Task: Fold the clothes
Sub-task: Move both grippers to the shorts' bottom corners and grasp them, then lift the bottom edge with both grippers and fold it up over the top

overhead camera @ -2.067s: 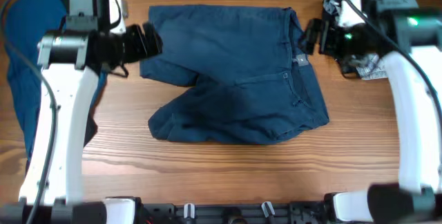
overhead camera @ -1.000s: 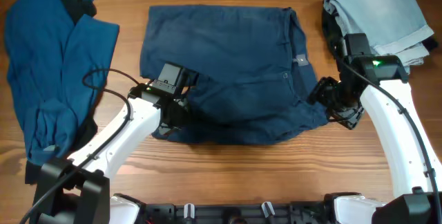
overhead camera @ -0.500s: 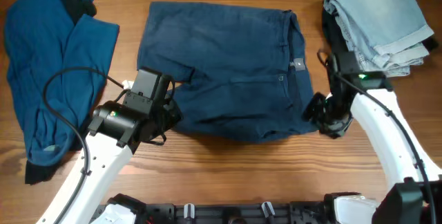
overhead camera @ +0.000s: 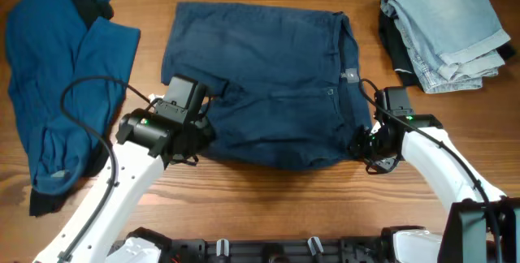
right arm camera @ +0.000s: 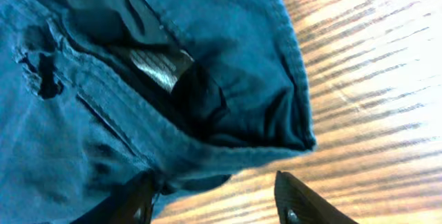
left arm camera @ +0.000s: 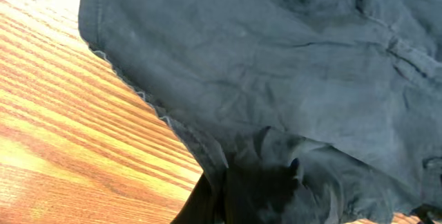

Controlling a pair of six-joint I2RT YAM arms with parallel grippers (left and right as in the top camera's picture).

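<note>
Dark navy trousers lie bunched and partly doubled over in the middle of the table. My left gripper sits at their lower left edge, shut on a fold of the cloth. In the left wrist view the navy fabric drapes over the left gripper and hides its tips. My right gripper is at the trousers' lower right corner. Seen from the right wrist, the right gripper has its fingers apart, with the waistband corner just above the gap.
A crumpled blue shirt covers the table's left side. Folded light blue jeans rest on a dark garment at the back right. Bare wood runs along the front edge.
My right gripper has come down to the trousers' lower right corner and its jaws have narrowed. The left gripper has come down and shut on the cloth; the trousers' front edge is pulled in.
</note>
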